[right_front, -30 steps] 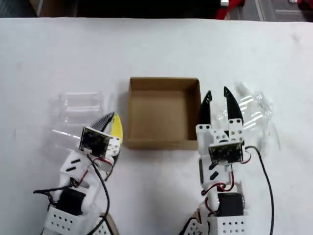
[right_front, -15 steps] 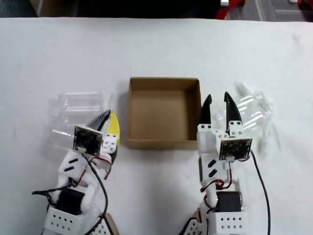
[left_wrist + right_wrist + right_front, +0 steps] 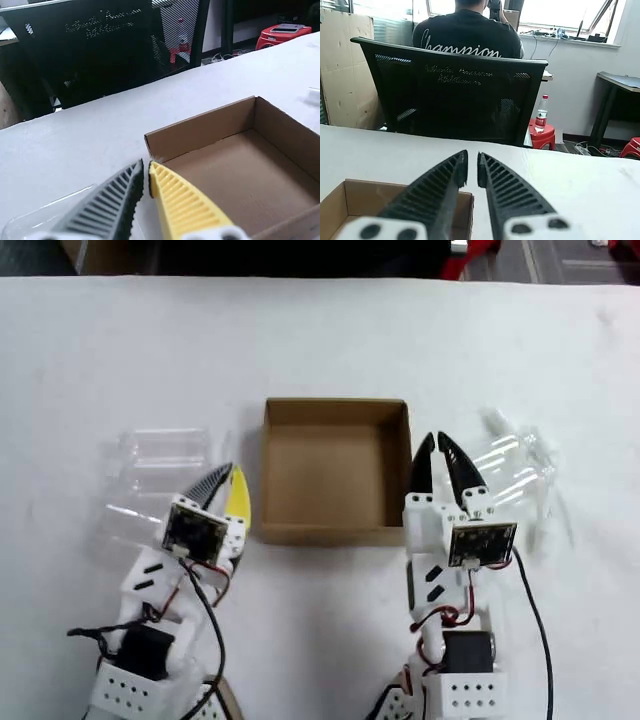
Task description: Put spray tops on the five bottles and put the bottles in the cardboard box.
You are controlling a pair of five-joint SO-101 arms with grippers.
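The empty cardboard box (image 3: pixel 335 472) sits open at the table's middle. Clear plastic bottles (image 3: pixel 163 452) lie left of it, and more clear plastic pieces (image 3: pixel 517 468) lie to its right. My left gripper (image 3: pixel 229 476), with one grey and one yellow finger, is shut on nothing by the box's front left corner; its own view shows its tips (image 3: pixel 145 170) before the box (image 3: pixel 235 170) and a clear bottle (image 3: pixel 45 215) beside them. My right gripper (image 3: pixel 436 443), black-fingered, is shut and empty at the box's right wall, above the box corner (image 3: pixel 367 200) in its own view (image 3: pixel 472 161).
White table (image 3: pixel 320 340) stretches free behind the box. A black mesh chair (image 3: pixel 450 95) stands past the far table edge. Both arm bases stand at the near edge.
The right gripper's fingers have come together from open to shut. The left arm shifted slightly and came back, still shut.
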